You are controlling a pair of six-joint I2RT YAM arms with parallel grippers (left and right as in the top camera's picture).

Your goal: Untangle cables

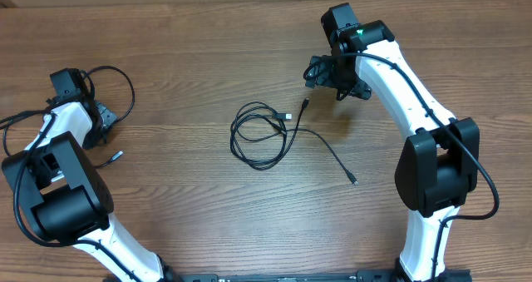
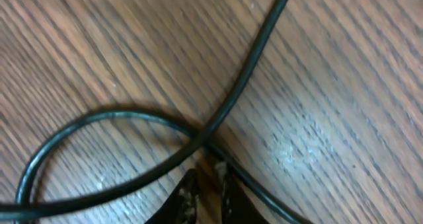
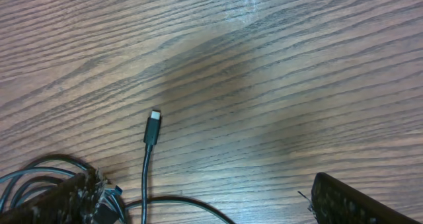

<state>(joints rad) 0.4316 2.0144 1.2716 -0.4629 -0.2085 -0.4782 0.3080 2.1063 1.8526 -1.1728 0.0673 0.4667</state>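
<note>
My left gripper (image 2: 208,187) is down low over the brown wood-grain table (image 1: 191,49), out at its left side. Its two dark fingertips (image 2: 187,199) stand close together with only a narrow slit between them. Right at their ends a thin black rubbery cord (image 2: 244,85) crosses over itself. One strand sweeps up to the top of my wrist view and the other curves away left in a loop. The crossing lies against my tips or just beyond them, and I cannot tell whether I have it pinched or it merely lies in front of me. Seen from overhead, this cord loops beside my left wrist, and a small silver plug (image 1: 116,155) lies on the wood close to my left arm.

My right gripper (image 3: 205,191) is spread wide, its jaws far apart at the two lower corners of my wrist view. It has hold of nothing, with only wood and a stretch of cord lying between them. Just ahead of it lies a small black plug with a pale tip (image 3: 153,126), its lead running back toward me.

A loose coil of thin black cord (image 1: 258,141) rests at the middle of the table between my two arms, touched by neither gripper and well apart from the cord at my left. Plug ends stick out at its upper right, toward my right gripper. A long tail runs off to the lower right and ends in a tiny plug (image 1: 353,180). How many cords make up the coil I cannot tell.
</note>
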